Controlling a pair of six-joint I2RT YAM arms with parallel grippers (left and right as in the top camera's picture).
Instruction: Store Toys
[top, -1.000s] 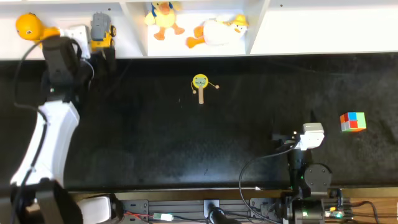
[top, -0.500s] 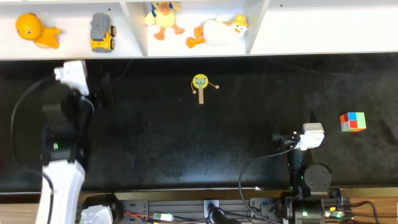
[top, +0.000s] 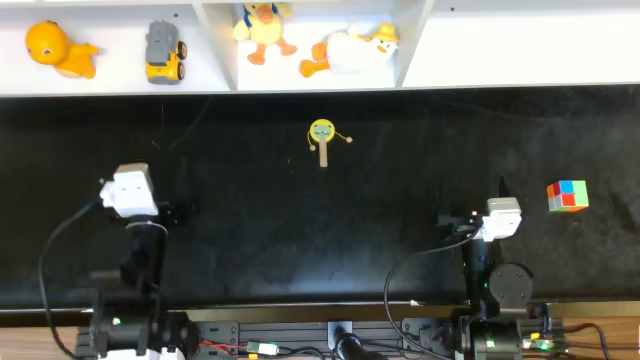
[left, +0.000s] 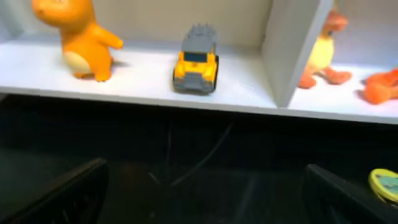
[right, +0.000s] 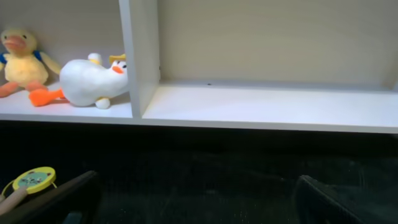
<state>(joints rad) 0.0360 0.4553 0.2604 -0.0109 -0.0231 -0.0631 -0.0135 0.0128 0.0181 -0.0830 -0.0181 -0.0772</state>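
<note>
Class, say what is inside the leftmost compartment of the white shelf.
An orange toy figure and a yellow-and-grey toy truck, standing apart. Their far sides are hidden.

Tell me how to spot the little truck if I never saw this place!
Find the white shelf along the far edge of the black table. In its left compartment, the truck stands beside an orange toy. The truck is the only vehicle there, yellow with a grey top, while its neighbour is a rounded orange animal.
</note>
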